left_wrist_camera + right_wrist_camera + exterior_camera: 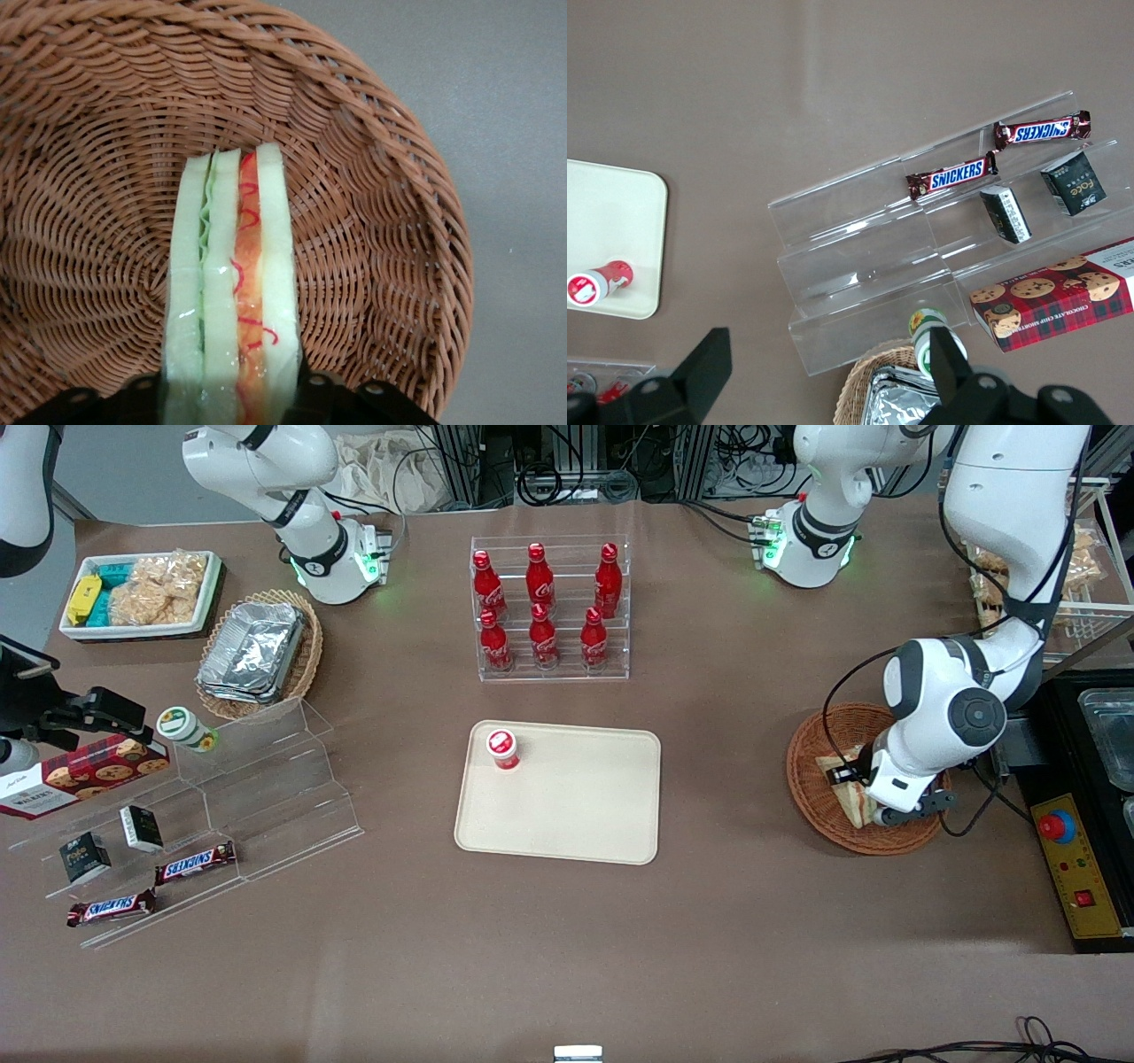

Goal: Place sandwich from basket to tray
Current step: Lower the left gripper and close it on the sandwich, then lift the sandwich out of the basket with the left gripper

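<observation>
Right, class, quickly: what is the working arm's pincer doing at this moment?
Left pincer: down in the basket, shut on the sandwich, one finger at each bread face.

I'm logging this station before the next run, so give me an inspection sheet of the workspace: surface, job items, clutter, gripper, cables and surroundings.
Surface: brown table, flat, no spills seen.
Job's things: sandwich standing on edge in the basket; tray at mid-table, holding only a small red-capped bottle.
Clutter: rack of red bottles, foil containers in a tan basket, white bin of snacks, acrylic steps with chocolate bars and a cookie box.
Gripper: left gripper down in the basket, jaws closed on the sandwich's sides.
Cables: black cable looping over the basket rim.
Surroundings: control box with red stop button.
</observation>
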Action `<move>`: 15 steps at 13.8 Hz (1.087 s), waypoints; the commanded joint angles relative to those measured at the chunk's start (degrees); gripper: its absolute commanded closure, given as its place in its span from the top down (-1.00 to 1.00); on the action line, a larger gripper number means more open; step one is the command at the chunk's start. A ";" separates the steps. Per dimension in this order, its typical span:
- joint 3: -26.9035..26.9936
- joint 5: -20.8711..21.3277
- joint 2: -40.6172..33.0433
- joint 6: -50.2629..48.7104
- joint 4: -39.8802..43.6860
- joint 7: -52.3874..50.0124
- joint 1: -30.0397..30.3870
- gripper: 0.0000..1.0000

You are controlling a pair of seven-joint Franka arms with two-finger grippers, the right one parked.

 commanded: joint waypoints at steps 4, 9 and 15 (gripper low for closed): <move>-0.35 1.32 -4.53 -12.27 9.32 -1.75 -0.02 -0.45; -3.24 1.58 -6.73 -35.83 28.04 -1.22 -0.11 -0.45; -9.83 1.58 -12.01 -57.03 41.24 -2.36 -0.11 -0.45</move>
